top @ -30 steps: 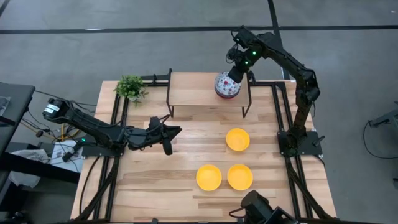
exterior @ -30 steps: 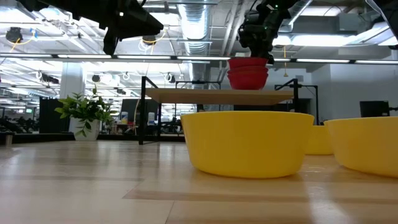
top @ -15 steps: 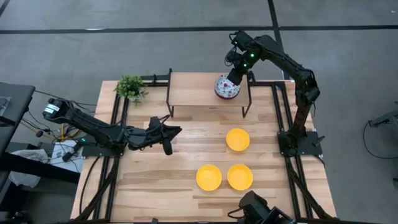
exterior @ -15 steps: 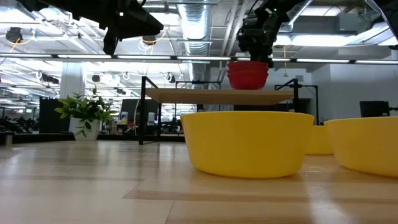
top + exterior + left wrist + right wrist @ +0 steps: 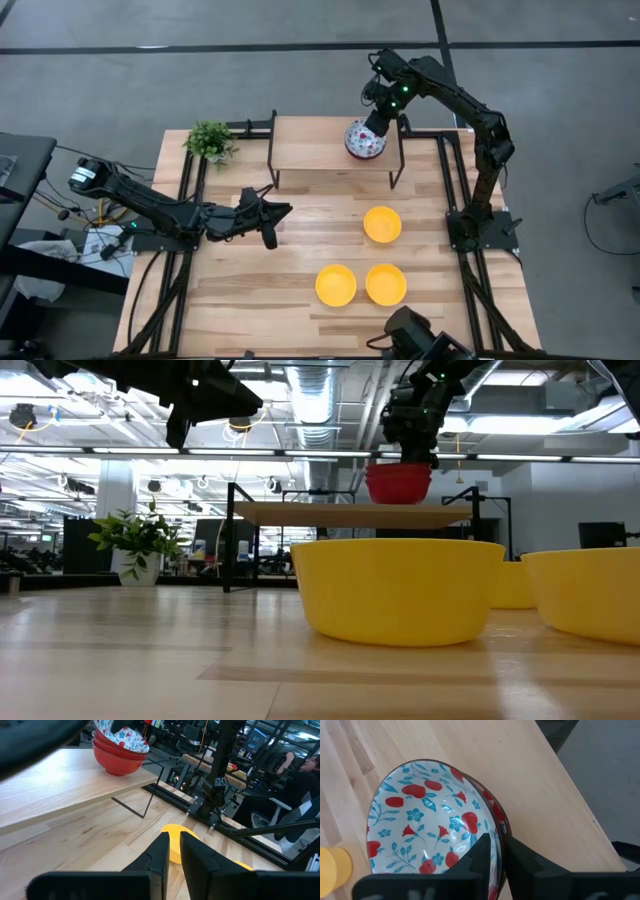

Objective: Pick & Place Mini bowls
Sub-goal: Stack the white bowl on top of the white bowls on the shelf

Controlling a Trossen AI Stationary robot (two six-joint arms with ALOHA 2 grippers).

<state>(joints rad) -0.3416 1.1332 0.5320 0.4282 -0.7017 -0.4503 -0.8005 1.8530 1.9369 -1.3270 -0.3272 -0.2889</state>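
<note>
Floral mini bowls (image 5: 364,140), white inside with red-and-blue pattern, red outside, sit nested in stack on raised wooden shelf (image 5: 310,143), directly under right gripper (image 5: 378,122); gripper fingers straddle rim of top bowl, slightly parted, grip appears loosening; whether rim is pinched or freed cannot tell; three glossy yellow mini bowls (image 5: 382,224) lie on wooden worktop (image 5: 250,290), well apart from right gripper, not yet shelved; judged about half done; stack near shelf's right edge; shelf beside stack bare; left gripper (image 5: 268,213) idles over worktop, fingers nearly together, holding nothing.
</note>
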